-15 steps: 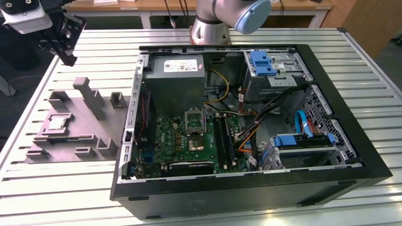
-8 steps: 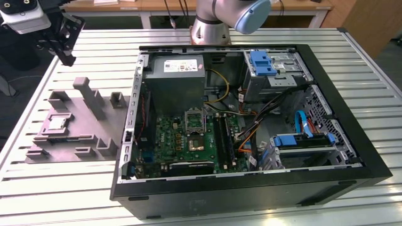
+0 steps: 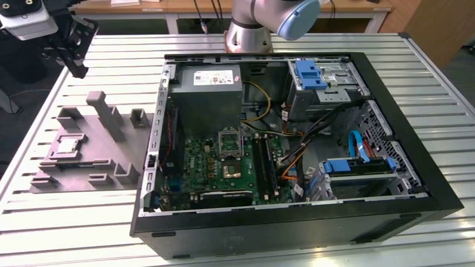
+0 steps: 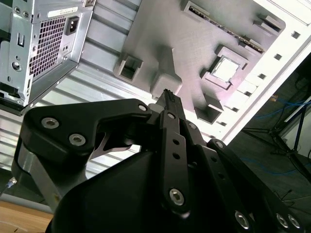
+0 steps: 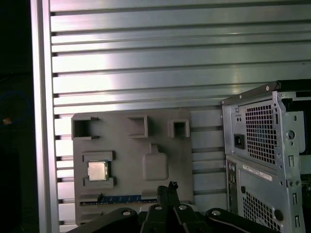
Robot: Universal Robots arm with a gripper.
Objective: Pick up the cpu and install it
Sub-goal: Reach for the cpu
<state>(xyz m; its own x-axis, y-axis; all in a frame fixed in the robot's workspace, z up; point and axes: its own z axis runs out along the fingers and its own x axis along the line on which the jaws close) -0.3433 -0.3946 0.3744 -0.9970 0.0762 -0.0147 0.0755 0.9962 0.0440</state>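
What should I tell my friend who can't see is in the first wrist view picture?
The cpu, a small silvery square, sits in a recess of a grey plastic tray on a slatted metal table. The black gripper is off to one side of the cpu, not touching it. The perforated back of a computer case stands beside the tray.
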